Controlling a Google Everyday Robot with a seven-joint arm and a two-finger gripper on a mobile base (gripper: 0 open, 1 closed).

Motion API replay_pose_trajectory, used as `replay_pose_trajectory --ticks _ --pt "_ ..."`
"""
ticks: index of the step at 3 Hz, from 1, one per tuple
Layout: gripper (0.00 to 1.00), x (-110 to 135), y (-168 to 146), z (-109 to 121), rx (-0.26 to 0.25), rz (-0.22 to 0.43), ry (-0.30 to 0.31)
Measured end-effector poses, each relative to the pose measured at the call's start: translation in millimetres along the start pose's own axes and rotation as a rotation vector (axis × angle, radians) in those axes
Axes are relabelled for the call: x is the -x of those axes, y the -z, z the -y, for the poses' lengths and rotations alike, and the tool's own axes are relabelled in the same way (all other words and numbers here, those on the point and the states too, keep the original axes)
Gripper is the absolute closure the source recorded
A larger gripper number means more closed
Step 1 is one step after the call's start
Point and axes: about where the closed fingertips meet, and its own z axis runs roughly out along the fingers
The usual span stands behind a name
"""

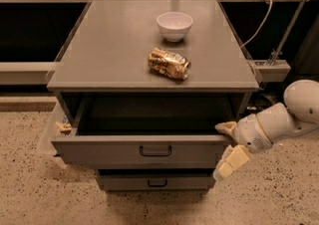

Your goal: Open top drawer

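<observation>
The top drawer of the grey cabinet is pulled out, and its dark inside shows empty. Its flat grey front carries a small black bar handle. My gripper is at the right end of the drawer front, below the cabinet's right front corner. Its cream fingers are spread apart, one above the drawer's front edge and one below it. The white arm comes in from the right.
A white bowl and a crushed gold can lie on the cabinet top. A lower drawer is shut beneath. A cable and rails stand to the right. The floor is speckled.
</observation>
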Motion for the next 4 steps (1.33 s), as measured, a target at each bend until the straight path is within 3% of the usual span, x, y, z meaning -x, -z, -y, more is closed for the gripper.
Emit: replay_pose_trajectory --ticks 1,3,4 --pt "0.0 0.2 -7.1 -3.0 0.031 -0.027 -0.001" --pt "0.0 0.0 -7.1 -13.5 0.046 -0.028 -0.004" --pt "0.0 3.7 -3.8 -57.2 0.048 -0.005 -0.003"
